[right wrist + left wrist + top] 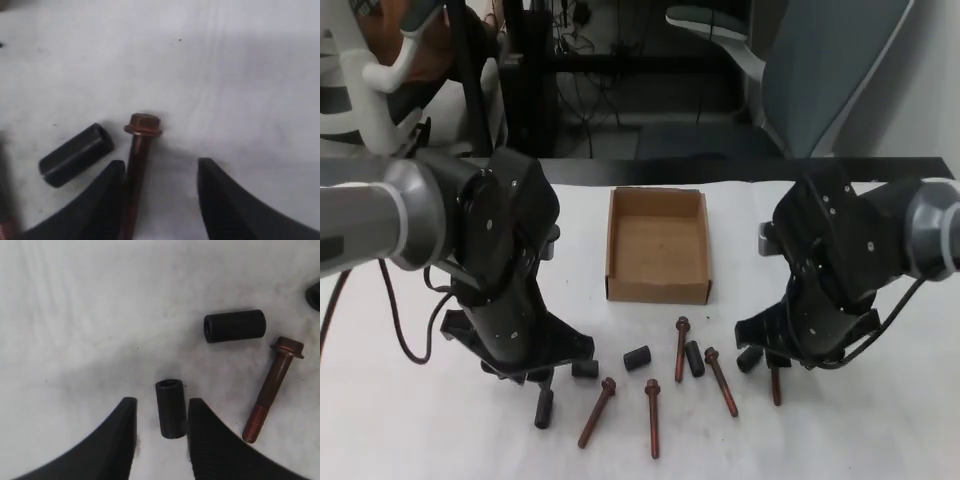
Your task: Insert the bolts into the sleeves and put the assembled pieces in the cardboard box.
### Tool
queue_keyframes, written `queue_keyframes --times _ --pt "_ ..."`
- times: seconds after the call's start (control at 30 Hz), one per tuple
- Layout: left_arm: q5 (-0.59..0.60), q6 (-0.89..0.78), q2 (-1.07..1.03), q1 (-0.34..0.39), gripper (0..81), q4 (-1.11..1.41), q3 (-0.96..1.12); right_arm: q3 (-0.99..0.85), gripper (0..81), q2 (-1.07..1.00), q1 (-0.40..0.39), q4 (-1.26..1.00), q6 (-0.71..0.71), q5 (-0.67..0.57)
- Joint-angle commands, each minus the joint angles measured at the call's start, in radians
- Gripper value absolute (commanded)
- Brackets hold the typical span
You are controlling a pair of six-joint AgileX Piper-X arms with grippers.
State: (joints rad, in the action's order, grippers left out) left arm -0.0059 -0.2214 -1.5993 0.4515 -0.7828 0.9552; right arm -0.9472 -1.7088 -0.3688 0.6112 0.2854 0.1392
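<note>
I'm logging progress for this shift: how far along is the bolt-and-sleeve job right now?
Nothing looks done: the cardboard box holds no pieces and nothing is assembled. In hand: the left gripper is open around a sleeve lying on the bench, the right gripper open around a bolt. Left: every insertion, then boxing.

White bench cover (410, 430), grey chair (830, 60) behind

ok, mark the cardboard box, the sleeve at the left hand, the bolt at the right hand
cardboard box (658, 290): high view, front wall.
sleeve (171, 410): left wrist view, mid-body.
bolt (140, 150): right wrist view, upper shank.
</note>
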Motion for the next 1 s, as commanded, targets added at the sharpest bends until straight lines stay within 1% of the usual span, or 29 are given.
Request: queue_keyframes --times 0.0,0.1,0.17,0.3,0.37,0.4,0.43,0.5,0.57,0.6,0.8,0.83,0.87,0.9,0.93,0.97 --pt "-0.022 -0.019 -0.005 -0.001 32.8 0.019 -0.013 -0.009 44.2 -0.02 0.025 -0.005 -0.009 0.009" --pt "-0.019 -0.019 -0.022 -0.001 32.9 0.021 -0.027 -0.009 44.2 -0.032 0.037 -0.01 -0.009 -0.003" --pt "0.006 -0.022 -0.029 -0.001 32.9 0.021 -0.034 -0.009 44.2 -0.031 0.037 -0.025 -0.009 -0.015" --pt "0.006 -0.026 -0.036 -0.001 32.9 0.027 -0.033 -0.009 44.2 -0.033 0.037 -0.057 -0.009 -0.025" --pt "0.006 -0.026 -0.036 -0.001 32.9 0.029 -0.033 -0.009 43.0 -0.037 0.037 -0.058 -0.009 -0.025" --pt "0.006 -0.031 -0.036 0.001 32.9 0.029 -0.033 -0.009 40.0 -0.039 0.037 -0.058 -0.009 -0.025" --pt "0.006 -0.041 -0.036 0.001 32.9 0.035 -0.033 -0.009 35.0 -0.042 0.037 -0.056 -0.009 -0.025" --pt "0.006 -0.042 -0.05 0.001 32.9 0.07 -0.037 -0.009 20.6 -0.047 0.037 -0.053 -0.009 -0.025" --pt "0.034 -0.059 -0.065 0.001 32.9 0.115 -0.037 -0.009 4.9 -0.052 0.037 -0.051 -0.009 -0.027" --pt "0.052 -0.069 -0.077 0.001 32.9 0.13 -0.037 -0.009 0.3 -0.053 0.037 -0.05 -0.009 -0.028" --pt "0.047 -0.071 -0.135 0.001 32.2 0.076 -0.037 -0.009 0.4 -0.054 0.037 -0.038 -0.029 -0.033" --pt "0.035 -0.071 -0.142 0.001 29.1 0.063 -0.037 -0.009 0.4 -0.054 0.037 -0.038 -0.036 -0.033" --pt "0.025 -0.069 -0.144 0.001 21.1 0.059 -0.037 -0.009 0.4 -0.054 0.037 -0.038 -0.044 -0.033" --pt "0.028 -0.058 -0.141 0.001 8.3 0.061 -0.037 -0.009 0.4 -0.054 0.037 -0.038 -0.049 -0.031" --pt "0.036 -0.039 -0.135 0.001 2.5 0.071 -0.037 -0.009 0.4 -0.05 0.037 -0.038 -0.058 -0.028" --pt "0.059 -0.023 -0.123 0.001 1.4 0.09 -0.037 -0.009 0.4 -0.043 0.037 -0.038 -0.069 -0.022"
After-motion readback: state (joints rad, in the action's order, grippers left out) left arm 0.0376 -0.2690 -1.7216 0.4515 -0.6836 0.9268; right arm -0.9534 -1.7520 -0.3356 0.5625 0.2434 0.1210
